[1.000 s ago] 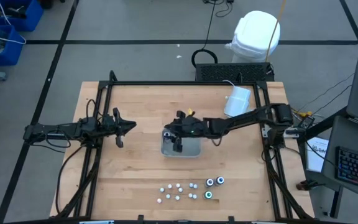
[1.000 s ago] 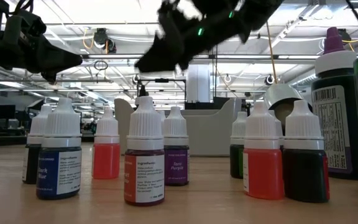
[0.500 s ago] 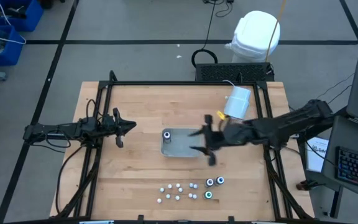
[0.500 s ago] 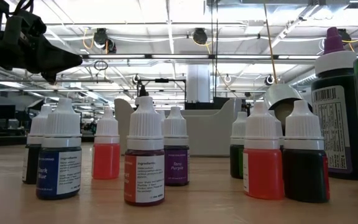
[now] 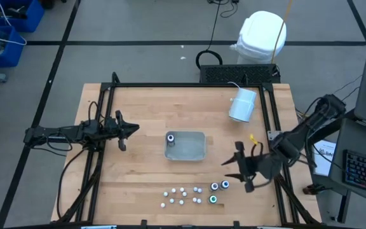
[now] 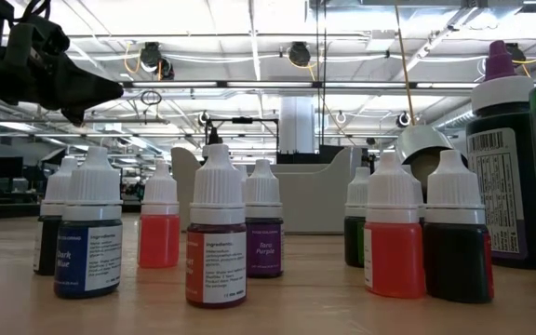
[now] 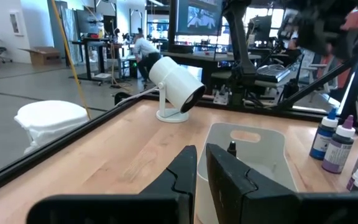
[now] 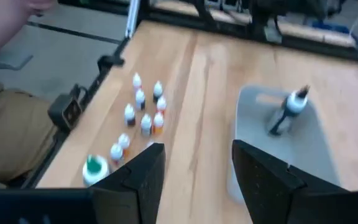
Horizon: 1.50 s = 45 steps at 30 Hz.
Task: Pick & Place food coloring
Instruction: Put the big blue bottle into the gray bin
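Note:
A dark, white-topped food coloring bottle stands upright on its base in the grey tray, at its left far corner. Several tiny white-capped bottles and three bigger dark ones stand near the table's near edge. In the low view they fill the foreground. My right gripper is open and empty, above the table just right of the bigger bottles. My left gripper waits shut, left of the tray.
A big white cylinder sits tilted on a stand near the far right corner. Black frame rails run along the table's left and right sides. A person's arm shows beyond the near edge in the right wrist view.
My right gripper has drawn back from over the tray toward the table's right and near edges, ending beside the bigger bottles. It has left the low view. One dark bottle that it covered now shows standing upright in the tray.

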{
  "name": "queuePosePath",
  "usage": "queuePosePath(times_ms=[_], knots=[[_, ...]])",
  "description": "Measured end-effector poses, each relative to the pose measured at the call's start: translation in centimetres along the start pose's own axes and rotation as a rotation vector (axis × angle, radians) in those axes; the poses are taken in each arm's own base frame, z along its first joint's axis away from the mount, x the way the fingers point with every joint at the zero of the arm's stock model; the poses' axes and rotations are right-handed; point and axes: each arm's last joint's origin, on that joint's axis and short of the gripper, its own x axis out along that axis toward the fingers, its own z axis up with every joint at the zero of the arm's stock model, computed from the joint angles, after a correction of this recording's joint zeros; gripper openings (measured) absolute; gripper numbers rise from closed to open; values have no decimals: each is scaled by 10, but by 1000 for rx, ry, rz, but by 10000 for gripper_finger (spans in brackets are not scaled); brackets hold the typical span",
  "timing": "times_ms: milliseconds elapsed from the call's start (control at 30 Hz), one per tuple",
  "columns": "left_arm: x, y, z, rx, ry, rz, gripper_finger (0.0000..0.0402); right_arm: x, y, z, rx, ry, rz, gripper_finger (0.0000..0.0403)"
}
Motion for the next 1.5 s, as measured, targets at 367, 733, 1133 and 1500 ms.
queuePosePath(times_ms=[367, 733, 1133, 1500], knots=[[0, 0, -1, 7, 10, 1, 40, 18, 13, -72, 99, -74, 94, 208], [0, 0, -2, 11, 24, 2, 40, 22, 13, -103, 138, -105, 126, 250], [0, 0, -2, 11, 24, 2, 40, 43, 26, -120, 134, -104, 141, 251], [0, 0, -2, 9, 24, 2, 40, 57, 33, -131, 139, -79, 134, 251]])
